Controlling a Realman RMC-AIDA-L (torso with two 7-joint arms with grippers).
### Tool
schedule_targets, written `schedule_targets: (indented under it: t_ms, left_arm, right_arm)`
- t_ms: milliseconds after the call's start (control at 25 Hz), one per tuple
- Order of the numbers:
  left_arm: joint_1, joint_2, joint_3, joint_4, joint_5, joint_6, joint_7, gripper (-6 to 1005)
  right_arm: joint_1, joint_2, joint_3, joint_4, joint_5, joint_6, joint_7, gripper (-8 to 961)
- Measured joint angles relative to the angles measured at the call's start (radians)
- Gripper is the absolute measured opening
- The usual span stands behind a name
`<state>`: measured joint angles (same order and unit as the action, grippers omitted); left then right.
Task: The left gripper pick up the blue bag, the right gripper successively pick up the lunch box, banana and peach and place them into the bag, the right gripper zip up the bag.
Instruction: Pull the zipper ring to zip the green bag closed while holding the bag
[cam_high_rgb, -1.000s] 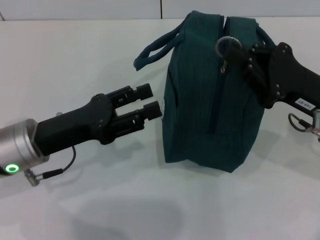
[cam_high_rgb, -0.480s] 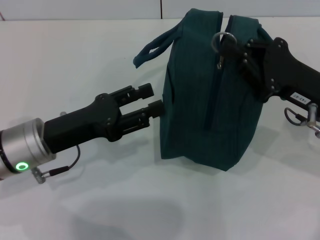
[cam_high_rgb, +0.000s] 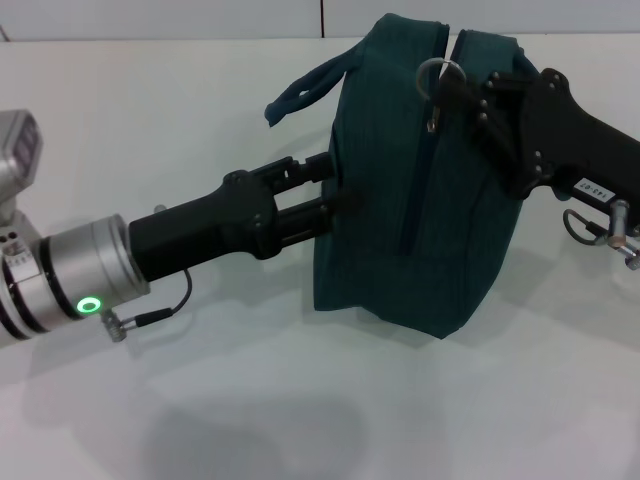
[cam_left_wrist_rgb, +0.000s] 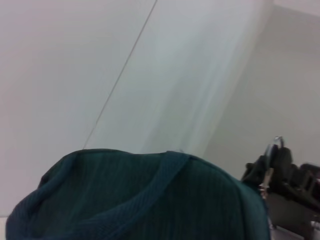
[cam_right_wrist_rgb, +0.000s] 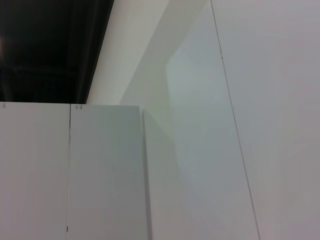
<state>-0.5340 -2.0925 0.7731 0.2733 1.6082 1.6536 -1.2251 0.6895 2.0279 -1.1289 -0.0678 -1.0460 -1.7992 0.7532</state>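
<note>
Tool of the right arm, the right gripper (cam_high_rgb: 462, 92), was clenched on the ring zipper pull (cam_high_rgb: 441, 72) at the top of the blue bag (cam_high_rgb: 420, 200), which stood upright on the white worktop (cam_high_rgb: 300, 400) at the centre of the head view. The zipper ran down the bag's near face and looked closed along most of its length. The left gripper (cam_high_rgb: 335, 190) pressed its fingertips into the bag's side panel; they did not pinch fabric but merely pushed against it. One looped handle (cam_high_rgb: 300, 90) hung free toward the robot's left. Lunch box, banana and peach were not visible and presumably sat inside.

Risks, as judged: since the left tool only pushed, the bag could slide or tip toward the right, leaving the zipper unbraced. A pull on the ring off the zipper's line could jam the slider or let the ring slip free.
</note>
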Motion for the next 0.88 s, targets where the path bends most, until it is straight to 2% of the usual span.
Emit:
schedule_targets:
  t_ms: [400, 800, 880]
  left_arm:
    - [-0.026, -0.001, 0.009, -0.004, 0.004, -0.021, 0.009, 690]
    - [-0.040, -0.001, 0.028, -0.005, 0.005, -0.019, 0.010, 229]
    - [-0.040, -0.001, 0.031, -0.005, 0.006, -0.019, 0.011, 179]
  right_arm:
    - [-0.006, 0.000, 0.006, 0.001, 0.000, -0.003, 0.000, 5]
    - [-0.005, 0.000, 0.000, 0.002, 0.000, -0.009, 0.009, 5]
    - [-0.005, 0.000, 0.000, 0.002, 0.000, -0.009, 0.013, 5]
